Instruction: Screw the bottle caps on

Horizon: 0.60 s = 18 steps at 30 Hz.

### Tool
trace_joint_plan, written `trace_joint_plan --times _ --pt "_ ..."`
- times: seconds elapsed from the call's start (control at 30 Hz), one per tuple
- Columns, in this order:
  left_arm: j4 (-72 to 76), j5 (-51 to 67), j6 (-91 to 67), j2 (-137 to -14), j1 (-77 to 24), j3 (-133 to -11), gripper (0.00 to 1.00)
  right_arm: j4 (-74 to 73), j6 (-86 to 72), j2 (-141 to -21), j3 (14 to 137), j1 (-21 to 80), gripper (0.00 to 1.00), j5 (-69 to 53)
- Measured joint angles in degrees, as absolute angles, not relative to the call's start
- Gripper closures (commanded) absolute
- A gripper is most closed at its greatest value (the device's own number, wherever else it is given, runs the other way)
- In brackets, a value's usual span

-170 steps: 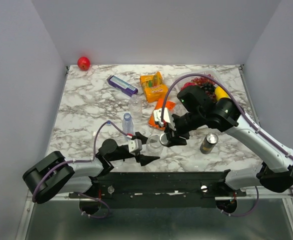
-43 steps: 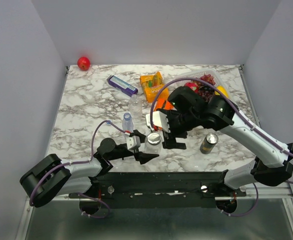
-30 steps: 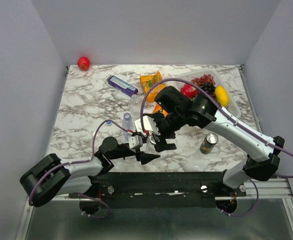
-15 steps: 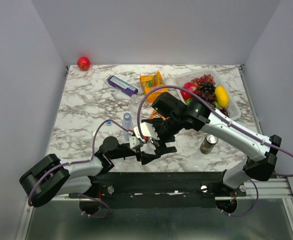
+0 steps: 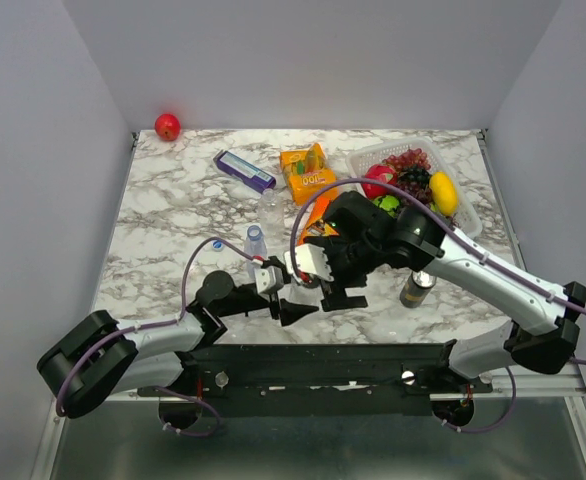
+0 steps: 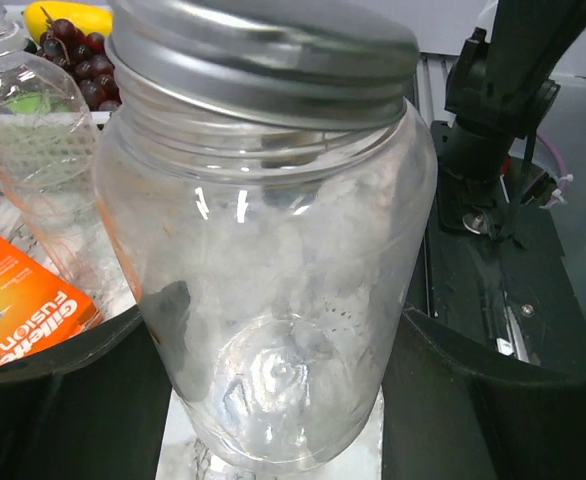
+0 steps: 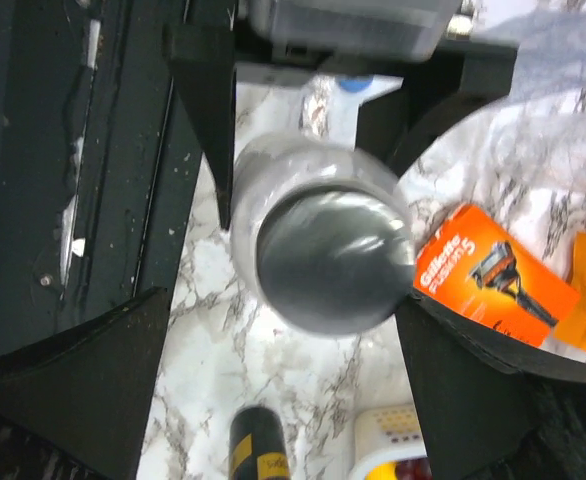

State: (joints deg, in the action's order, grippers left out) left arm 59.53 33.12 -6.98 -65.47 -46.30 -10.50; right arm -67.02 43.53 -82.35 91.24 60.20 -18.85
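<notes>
The clear round jar [image 6: 273, 300] is held straight up in the air above the white marble table [image 5: 163, 230], near the front edge. The left gripper [image 6: 278, 400] hugs it low down, its fingers mostly open and pressed on both sides. The silver metal lid [image 7: 333, 265] sits on top. The right gripper [image 7: 283, 300] hangs right above it, pointing down, fingers spread wide and holding nothing, so it looks nearest for the twist. A slim clear bottle with a blue cap [image 5: 256, 240] stands just behind.
</notes>
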Motion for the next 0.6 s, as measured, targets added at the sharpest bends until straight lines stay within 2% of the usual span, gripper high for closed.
trace_joint_plan --times 0.17,0.4,0.5,0.6 --pt "59.4 30.8 -7.9 -65.4 -43.5 -10.6 1.0 -72.6 41.4 -76.8 85.4 60.3 0.0 -17.8" --pt "59.4 30.2 -8.2 -65.3 -43.0 -10.6 1.0 -75.7 39.0 -75.5 81.0 60.4 0.02 -17.1" --pt "59.4 30.3 -8.3 -65.3 -43.0 -10.6 1.0 -76.5 38.7 -76.5 83.4 59.6 0.04 -16.6" --pt "59.4 30.7 -8.3 -65.3 -43.0 -10.6 1.0 -76.4 38.6 -78.1 91.2 58.5 0.07 -16.1"
